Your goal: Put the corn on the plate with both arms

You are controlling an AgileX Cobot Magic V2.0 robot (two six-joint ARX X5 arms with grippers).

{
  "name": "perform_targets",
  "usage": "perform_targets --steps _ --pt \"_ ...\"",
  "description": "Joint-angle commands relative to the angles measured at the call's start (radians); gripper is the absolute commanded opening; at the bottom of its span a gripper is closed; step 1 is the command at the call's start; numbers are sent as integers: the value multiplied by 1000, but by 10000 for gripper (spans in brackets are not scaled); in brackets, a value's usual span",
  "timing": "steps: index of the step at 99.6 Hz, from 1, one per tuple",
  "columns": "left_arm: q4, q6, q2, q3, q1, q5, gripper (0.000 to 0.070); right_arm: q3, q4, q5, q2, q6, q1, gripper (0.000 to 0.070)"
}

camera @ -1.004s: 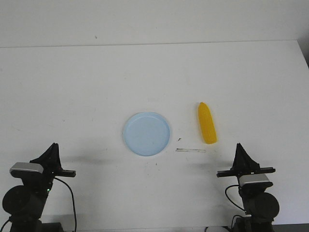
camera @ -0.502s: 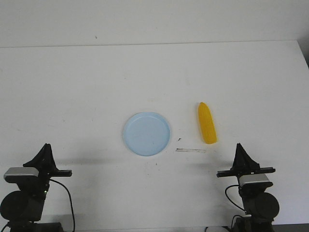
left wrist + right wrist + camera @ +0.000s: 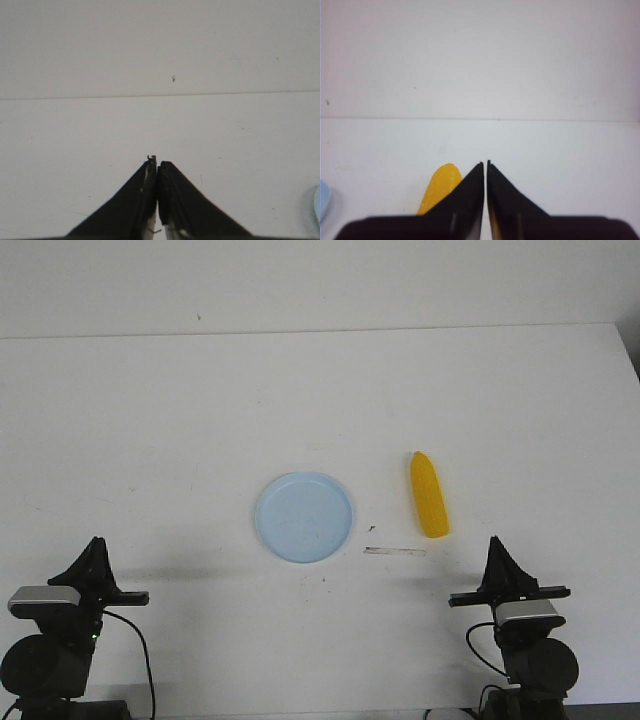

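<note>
The yellow corn [image 3: 429, 495] lies on the white table, pointed end away from me, just right of the pale blue plate [image 3: 303, 516]. The plate holds nothing. My left gripper [image 3: 94, 548] is shut and empty at the near left edge, well left of the plate. My right gripper [image 3: 497, 548] is shut and empty at the near right edge, a little nearer than the corn and to its right. The right wrist view shows the corn [image 3: 440, 187] beside the shut gripper [image 3: 485, 163] and a sliver of the plate [image 3: 323, 200]. The left wrist view shows the shut gripper [image 3: 157, 161] over bare table.
A thin clear strip [image 3: 395, 551] lies on the table between the plate and the corn's blunt end, with a small dark speck [image 3: 372, 530] near it. The table's far edge [image 3: 320, 332] meets a pale wall.
The left arm had drawn back a little towards the near left corner by a second ago. The right arm, corn and plate have not moved.
</note>
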Motion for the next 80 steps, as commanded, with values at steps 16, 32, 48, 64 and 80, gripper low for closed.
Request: perform_targets --steps 16,32,48,64,80 --pt "11 14 -1 6 2 -5 2 -2 18 0 0 2 1 12" --pt "11 14 -1 6 2 -5 3 -2 18 0 0 2 1 12" --pt "11 14 -1 6 2 -5 3 -1 33 4 0 6 1 12" --pt "11 14 -1 6 2 -5 3 67 -83 72 4 -29 2 7" --pt "11 14 -1 6 2 -5 3 179 -244 106 91 -24 2 7"
